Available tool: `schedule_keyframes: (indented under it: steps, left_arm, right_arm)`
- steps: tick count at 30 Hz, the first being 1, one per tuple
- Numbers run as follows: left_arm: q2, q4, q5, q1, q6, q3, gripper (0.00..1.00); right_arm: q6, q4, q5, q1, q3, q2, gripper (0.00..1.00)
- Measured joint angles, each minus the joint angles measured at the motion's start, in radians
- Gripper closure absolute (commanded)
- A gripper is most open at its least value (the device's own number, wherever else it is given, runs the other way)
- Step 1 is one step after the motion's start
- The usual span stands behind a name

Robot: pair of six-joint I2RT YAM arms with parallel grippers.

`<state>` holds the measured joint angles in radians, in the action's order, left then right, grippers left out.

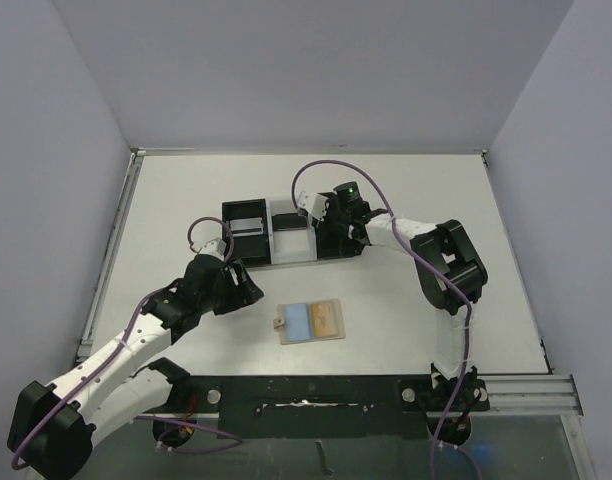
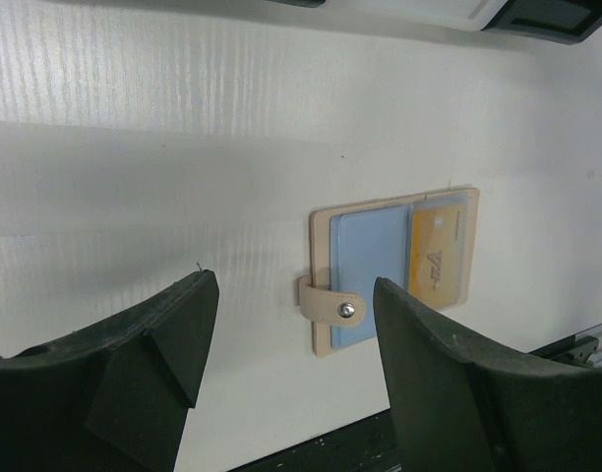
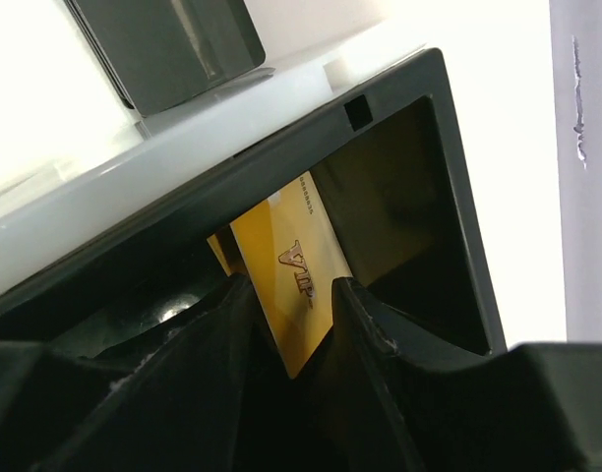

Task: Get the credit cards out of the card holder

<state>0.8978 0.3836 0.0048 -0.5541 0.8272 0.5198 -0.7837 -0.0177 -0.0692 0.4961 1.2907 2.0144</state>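
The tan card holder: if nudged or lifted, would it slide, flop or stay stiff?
Lying flat on the smooth white table, the card holder would probably slide easily. Its snap strap looks soft and may flop. The cards inside likely keep it fairly stiff.

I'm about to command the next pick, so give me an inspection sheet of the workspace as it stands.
surface: white table, no spills seen.
job's things: card holder lies open near the front centre, with a light blue card and a gold card in its sleeves; a second gold card stands in the right black compartment of the tray.
clutter: nothing seen.
grippers: left end effector open, empty, above the table by the holder; right end effector inside the tray, jaws parted either side of the second gold card, contact unclear.
cables: purple cables run along both arms, with loops near the tray.
surroundings: plain grey walls; metal rail at the near edge.
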Motion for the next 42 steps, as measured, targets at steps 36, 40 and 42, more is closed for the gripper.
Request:
schedule_keyframes:
  steps: [36,40,42]
  left_arm:
    - [-0.221,-0.060,-0.117,0.001,0.068,-0.027,0.26]
    - [-0.273,-0.058,-0.165,0.005,0.040,-0.023,0.26]
    - [-0.283,-0.073,-0.156,0.006,0.020,-0.023,0.26]
  right_arm:
    - [0.789,-0.188,0.356,0.093,-0.381,-0.671,0.02]
    - [0.982,-0.077,0.393,0.082,-0.435,-0.731,0.02]
    - [1.059,-0.035,0.372,0.080,-0.474,-0.744,0.03]
